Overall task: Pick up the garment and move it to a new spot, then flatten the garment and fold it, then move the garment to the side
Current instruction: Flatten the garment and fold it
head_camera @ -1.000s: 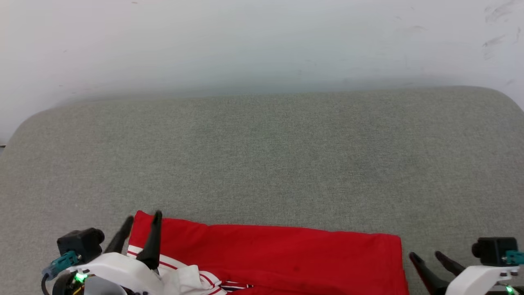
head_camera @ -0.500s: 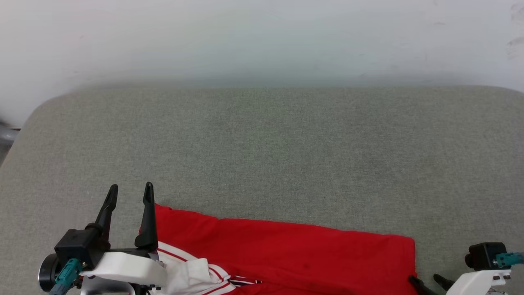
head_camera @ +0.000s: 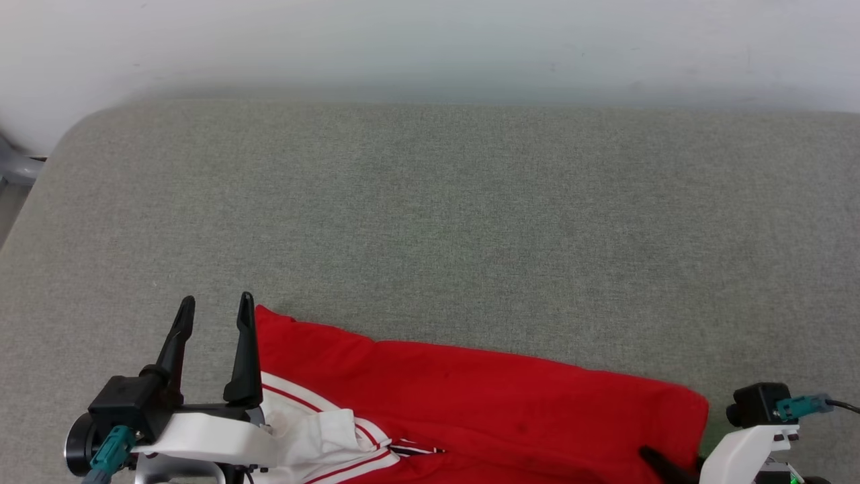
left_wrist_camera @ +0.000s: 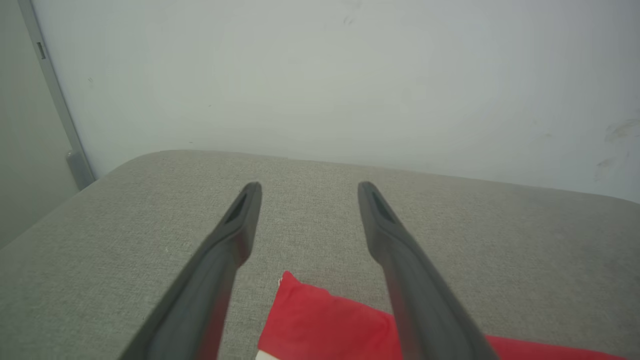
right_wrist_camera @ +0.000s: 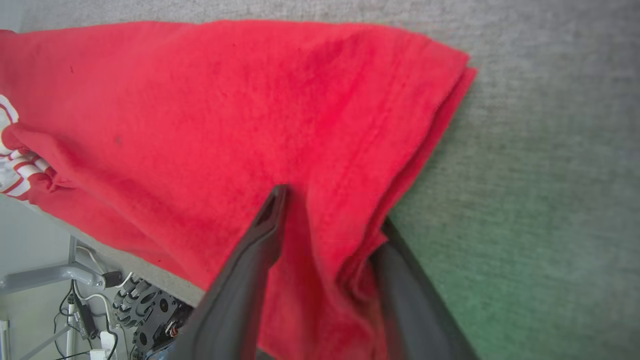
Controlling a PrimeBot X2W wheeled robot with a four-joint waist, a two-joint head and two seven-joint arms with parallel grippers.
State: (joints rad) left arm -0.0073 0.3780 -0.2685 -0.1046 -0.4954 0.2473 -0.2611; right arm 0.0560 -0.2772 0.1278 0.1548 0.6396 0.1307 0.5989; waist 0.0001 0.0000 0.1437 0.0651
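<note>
left tool (head_camera: 216,300) spread, empty, pointing forward beside garment (head_camera: 470,396) corner. right tool (right_wrist_camera: 332,207) pitched down, spread, straddling garment edge on bench (head_camera: 430,222).

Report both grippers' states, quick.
Left gripper: open, empty, at a corner of the garment.
Right gripper: open, fingers straddling the garment's edge fold, not closed on it.

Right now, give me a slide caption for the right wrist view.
Open right pincer straddling the edge of the red shirt on a grey surface.
</note>
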